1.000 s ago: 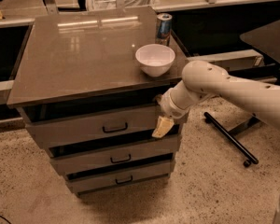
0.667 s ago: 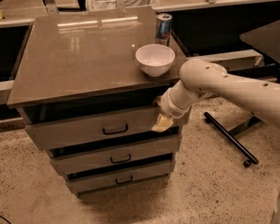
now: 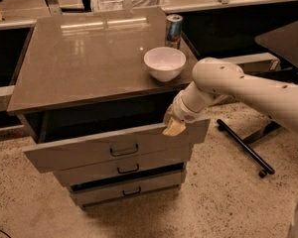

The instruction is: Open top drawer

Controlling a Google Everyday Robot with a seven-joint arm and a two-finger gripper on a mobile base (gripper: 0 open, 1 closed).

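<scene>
**A:** The jaws: apart or together?
**B:** Apart. The gripper sits at the upper edge of the top drawer, near its right end. The white arm runs off toward 3 o'clock.
**A:** And the drawer itself?
**B:** It is pulled partly out from under the cabinet top. Its black handle lies at about 8 o'clock from the gripper. The inside is dark, so I can't make out any contents.
**A:** Other containers?
**B:** A white bowl stands at 12 o'clock from the gripper, near the top's front right edge, plain white inside. Just past it, also at 12, is a blue and silver can; its label is unreadable.
**A:** What differs from a second ago?
**B:** The drawer front stands further out, and the dark gap above it is wider. The two lower drawers, at 7 o'clock, look as they did.
</scene>
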